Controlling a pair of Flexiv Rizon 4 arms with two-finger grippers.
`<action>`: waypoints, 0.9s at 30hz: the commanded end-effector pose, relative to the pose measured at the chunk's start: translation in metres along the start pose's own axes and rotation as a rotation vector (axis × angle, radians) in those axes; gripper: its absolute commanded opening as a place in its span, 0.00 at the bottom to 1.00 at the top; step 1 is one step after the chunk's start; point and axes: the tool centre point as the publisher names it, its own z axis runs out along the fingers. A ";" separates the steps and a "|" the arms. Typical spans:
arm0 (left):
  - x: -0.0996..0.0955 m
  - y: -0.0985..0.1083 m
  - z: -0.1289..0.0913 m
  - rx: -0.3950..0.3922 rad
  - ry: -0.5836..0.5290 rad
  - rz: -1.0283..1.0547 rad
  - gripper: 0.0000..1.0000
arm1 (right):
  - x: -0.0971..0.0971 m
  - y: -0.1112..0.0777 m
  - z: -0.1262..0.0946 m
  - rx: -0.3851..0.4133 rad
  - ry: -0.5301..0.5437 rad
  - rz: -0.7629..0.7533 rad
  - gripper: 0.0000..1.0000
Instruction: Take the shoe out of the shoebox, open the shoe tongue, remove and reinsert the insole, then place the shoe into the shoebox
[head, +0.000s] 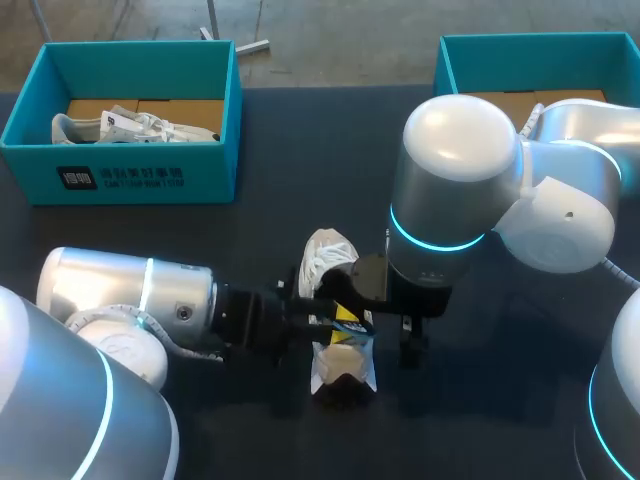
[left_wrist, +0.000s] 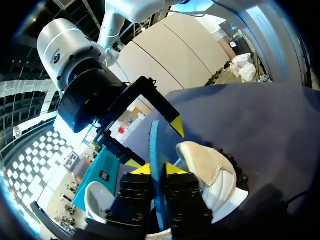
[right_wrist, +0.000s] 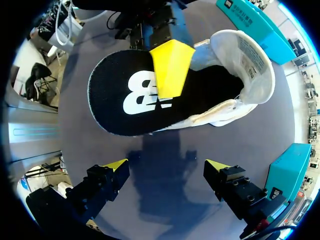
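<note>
Head view: two arms are seen meeting at mid-table over a dark table.
Shoe: white shoe is seen out on the table, outside both boxes, between them and nearer the robot.
Insole: black-topped insole with a white logo and blue underside is held off the table. Its wide end is turned away from the shoe. Its narrow end is overlapped with the shoe opening; whether it is inside cannot be told.
Left gripper: left gripper is clamped narrow on the insole, one yellow tip on each face. The shoe is seen just beside it in the left wrist view.
Right gripper: right gripper is spread wide with nothing gripped. It is hung above the insole, pointing down.
Right arm: right arm is brought in from the right, past the middle.
Shoebox, far left: teal shoebox is seen with another white shoe lying inside on brown cardboard.
Shoebox, far right: second teal shoebox is partly hidden behind the right arm. It is well apart from the shoe.
</note>
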 end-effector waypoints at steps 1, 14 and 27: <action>0.001 -0.004 -0.001 -0.001 0.011 0.006 0.00 | 0.000 0.001 0.002 -0.001 -0.001 0.001 1.00; 0.000 0.027 0.005 -0.050 0.018 -0.004 0.00 | 0.000 0.001 0.002 -0.001 -0.001 0.001 1.00; -0.001 0.034 0.000 -0.070 0.011 0.017 0.00 | 0.000 0.001 0.002 -0.001 -0.001 0.001 1.00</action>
